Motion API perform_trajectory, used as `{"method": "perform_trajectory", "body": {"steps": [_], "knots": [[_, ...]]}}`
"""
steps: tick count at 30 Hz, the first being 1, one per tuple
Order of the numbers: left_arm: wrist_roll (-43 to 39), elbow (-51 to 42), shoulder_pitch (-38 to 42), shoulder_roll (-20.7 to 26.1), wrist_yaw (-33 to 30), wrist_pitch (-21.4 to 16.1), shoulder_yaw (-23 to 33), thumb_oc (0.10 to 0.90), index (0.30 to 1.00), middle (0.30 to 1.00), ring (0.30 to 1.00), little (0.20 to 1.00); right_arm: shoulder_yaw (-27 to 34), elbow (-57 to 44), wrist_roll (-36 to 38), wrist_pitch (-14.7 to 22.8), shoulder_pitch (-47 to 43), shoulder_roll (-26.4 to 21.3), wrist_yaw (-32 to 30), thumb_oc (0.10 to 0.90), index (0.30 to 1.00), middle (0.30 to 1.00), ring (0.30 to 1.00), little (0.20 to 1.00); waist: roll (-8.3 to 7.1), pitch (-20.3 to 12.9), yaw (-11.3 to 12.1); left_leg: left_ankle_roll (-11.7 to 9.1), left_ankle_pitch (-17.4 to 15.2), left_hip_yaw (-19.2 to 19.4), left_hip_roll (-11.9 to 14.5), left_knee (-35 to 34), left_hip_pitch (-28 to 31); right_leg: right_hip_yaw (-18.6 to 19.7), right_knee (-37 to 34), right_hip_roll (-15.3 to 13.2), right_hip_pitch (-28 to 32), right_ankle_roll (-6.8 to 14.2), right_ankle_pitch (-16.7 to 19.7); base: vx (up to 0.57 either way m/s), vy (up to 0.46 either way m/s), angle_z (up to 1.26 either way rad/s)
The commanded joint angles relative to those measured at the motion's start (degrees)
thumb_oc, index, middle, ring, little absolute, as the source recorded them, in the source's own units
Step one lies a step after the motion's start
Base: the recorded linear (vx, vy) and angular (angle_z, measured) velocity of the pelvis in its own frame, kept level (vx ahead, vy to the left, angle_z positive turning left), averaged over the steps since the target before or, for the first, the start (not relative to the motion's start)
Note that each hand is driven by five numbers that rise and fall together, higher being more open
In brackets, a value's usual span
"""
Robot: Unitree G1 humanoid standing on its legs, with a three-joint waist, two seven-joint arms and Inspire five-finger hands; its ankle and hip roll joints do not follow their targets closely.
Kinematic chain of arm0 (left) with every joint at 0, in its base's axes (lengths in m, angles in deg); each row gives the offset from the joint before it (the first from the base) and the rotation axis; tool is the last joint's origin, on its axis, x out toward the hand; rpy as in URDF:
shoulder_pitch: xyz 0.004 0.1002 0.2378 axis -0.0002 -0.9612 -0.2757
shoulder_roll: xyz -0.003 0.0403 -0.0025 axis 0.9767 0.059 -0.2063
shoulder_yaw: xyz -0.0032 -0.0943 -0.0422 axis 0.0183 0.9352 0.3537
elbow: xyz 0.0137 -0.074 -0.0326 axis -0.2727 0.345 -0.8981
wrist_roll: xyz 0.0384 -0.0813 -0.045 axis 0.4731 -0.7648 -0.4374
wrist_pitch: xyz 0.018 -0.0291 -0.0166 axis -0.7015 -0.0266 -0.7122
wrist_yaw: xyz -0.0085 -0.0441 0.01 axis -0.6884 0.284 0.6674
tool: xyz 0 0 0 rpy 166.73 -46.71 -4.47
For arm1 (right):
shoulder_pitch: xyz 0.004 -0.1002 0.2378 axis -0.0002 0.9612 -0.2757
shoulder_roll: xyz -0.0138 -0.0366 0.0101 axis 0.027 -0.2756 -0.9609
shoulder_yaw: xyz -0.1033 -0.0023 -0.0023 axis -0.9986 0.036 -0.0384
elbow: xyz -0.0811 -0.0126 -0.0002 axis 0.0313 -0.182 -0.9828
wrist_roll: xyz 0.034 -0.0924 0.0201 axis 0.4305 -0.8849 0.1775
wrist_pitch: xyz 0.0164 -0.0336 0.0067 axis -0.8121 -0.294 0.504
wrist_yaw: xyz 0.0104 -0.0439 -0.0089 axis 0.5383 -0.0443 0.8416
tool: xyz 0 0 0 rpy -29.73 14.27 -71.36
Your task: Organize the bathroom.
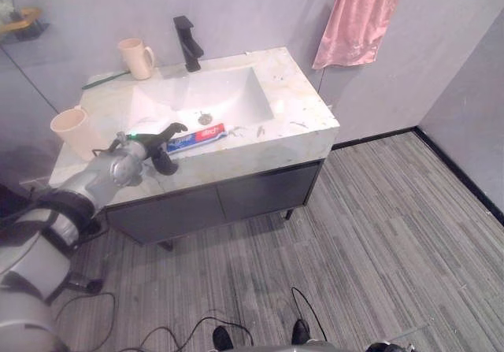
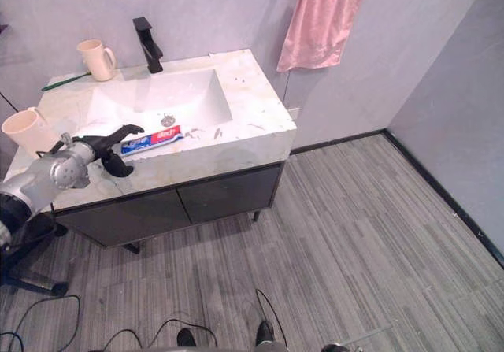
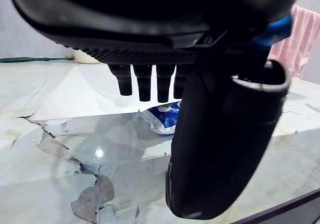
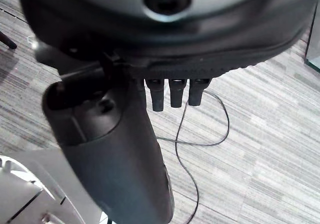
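A pink towel (image 1: 358, 17) hangs above a pale marbled counter (image 1: 303, 104). The toothpaste tube (image 1: 197, 138) is blue, red and white; the floor (image 1: 378, 250) is grey-striped.

Your two head views look down from above on the same tabletop (image 1: 299, 124) and sink (image 2: 157, 92), barely offset, your left wrist view sits close above that tabletop facing the towel (image 3: 300, 38), your right wrist view faces the floor (image 4: 270, 149).

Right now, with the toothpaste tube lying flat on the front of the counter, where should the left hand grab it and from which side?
Take the toothpaste tube near its left end, the end closest to the left hand, coming down from above with the thumb on the front edge and the fingers on the basin side. It lies flat, lengthwise along the counter front, so pinching across its narrow width looks most secure.
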Motion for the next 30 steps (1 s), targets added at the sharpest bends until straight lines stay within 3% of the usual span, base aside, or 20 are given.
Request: {"method": "perform_trajectory", "body": {"steps": [1, 2, 3, 13, 21, 30], "knots": [[0.32, 9.36, 9.35, 4.63, -25.08, 7.73, 14.26, 0.8, 0.9, 0.9, 0.9, 0.9, -2.07, 1.15, -0.88, -2.6, 0.73, -0.26, 0.8, 0.8, 0.9, 0.9, 0.9, 0.9, -0.71, -0.73, 0.27, 0.04, -4.32, -0.51, -0.44, 3.02, -1.38, -0.09, 1.82, 0.41, 0.25, 0.33, -5.04, 0.0, 0.0, 0.0], [0.3, 9.37, 9.32, 4.63, -25.13, 7.72, 14.27, 0.8, 0.9, 0.9, 0.9, 0.9, -2.08, 1.14, -0.88, -2.61, 0.73, -0.27, 0.8, 0.8, 0.9, 0.9, 0.9, 0.9, -0.7, -0.74, 0.25, 0.04, -4.32, -0.52, -0.44, 3.02, -1.39, -0.1, 1.83, 0.41, 0.25, 0.33, -5.04, 0.0, 0.0, 0.0], [-2.79, 7.77, 9.93, 5.66, -30.05, 6.33, 16.31, 0.8, 0.9, 0.9, 0.9, 0.9, -2.07, 0.74, -0.21, -3.02, 0.98, -0.29, 0.83, 0.8, 0.9, 0.9, 0.9, 0.9, -0.81, -0.61, 0.55, 0.01, -4.3, -0.79, -0.46, 3.01, -1.53, -0.06, 1.86, 0.51, 0.28, 0.15, -5.18, 0.0, 0.0, 0.0], [-8.45, -4.11, 7.56, 12.98, -28.87, 7.31, 24.7, 0.8, 0.9, 0.9, 0.9, 0.9, 0.4, 2.01, -1.18, -1.64, 2.71, -0.06, 0.68, 0.8, 0.9, 0.9, 0.9, 0.9, -1.01, -0.29, 1.92, -0.1, -4.04, -2.39, -0.7, 2.1, -1.28, -0.05, 1.7, 0.8, 0.6, 0.14, -5.28, 0.0, -0.001, 0.02], [-8.86, -4.27, 8.77, 15.53, -27.27, 4.45, 24.23, 0.8, 0.9, 0.9, 0.9, 0.9, 0.56, 1.54, -1.92, -1.65, 3.51, -0.13, 0.8, 0.8, 0.9, 0.9, 0.9, 0.9, -0.89, -0.4, 1.89, -0.14, -4.02, -2.38, -0.64, 2.2, -1.03, 0.19, 1.62, 0.8, 0.97, 0.34, -5.14, 0.0, 0.001, 0.0], [-7.47, -5.83, 12.53, 16.61, -21.06, 3.27, 19.14, 0.8, 0.9, 0.9, 0.9, 0.9, 0.34, 0.84, -2.25, -1.96, 3.21, -0.44, 0.87, 0.8, 0.9, 0.9, 0.9, 0.9, -0.68, 0.01, 1.48, -0.17, -3.95, -2.15, -0.63, 2.11, -0.87, 0.71, 1.66, 0.85, 0.83, 0.54, -4.87, 0.0, 0.0, 0.0]]}}
